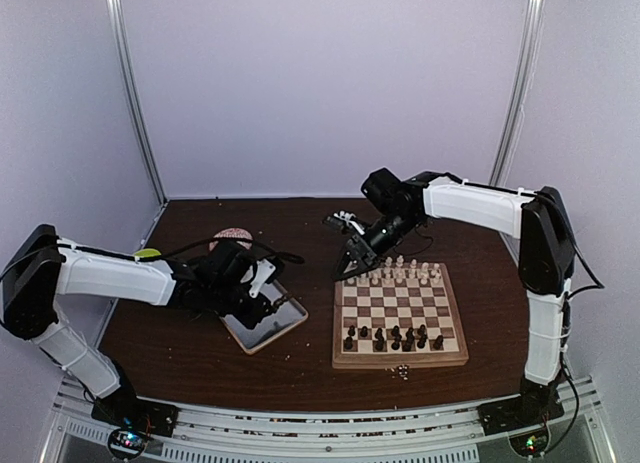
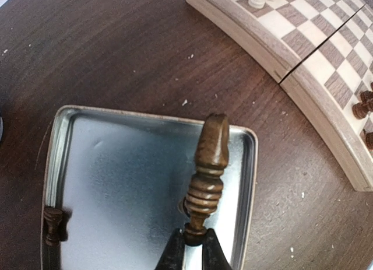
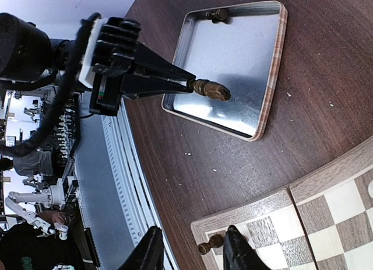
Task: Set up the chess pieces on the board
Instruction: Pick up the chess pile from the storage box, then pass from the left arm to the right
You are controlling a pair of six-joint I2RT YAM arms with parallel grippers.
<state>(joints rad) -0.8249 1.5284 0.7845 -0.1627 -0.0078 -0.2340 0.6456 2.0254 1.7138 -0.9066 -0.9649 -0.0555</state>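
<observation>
The board point(image 1: 400, 355) lies right of centre, with cream pieces point(image 1: 400, 273) on its far rows and dark pieces point(image 1: 395, 337) on its near rows. My left gripper point(image 2: 195, 246) is shut on the base of a dark brown piece point(image 2: 207, 171) and holds it above the silver tray point(image 2: 116, 165). This shows too in the right wrist view point(image 3: 211, 90). Another dark piece point(image 2: 52, 223) lies in a tray corner. My right gripper point(image 3: 192, 255) is open and empty, above the board's far-left corner point(image 1: 350, 265). A dark pawn point(image 3: 210, 245) on the board's corner shows between its fingers.
The tray point(image 1: 290, 328) sits on the brown table left of the board. A pinkish round object point(image 1: 232, 238) lies behind the left gripper. Small bits point(image 1: 400, 371) lie before the board's near edge. The metal rail point(image 3: 122, 182) runs along the near table edge.
</observation>
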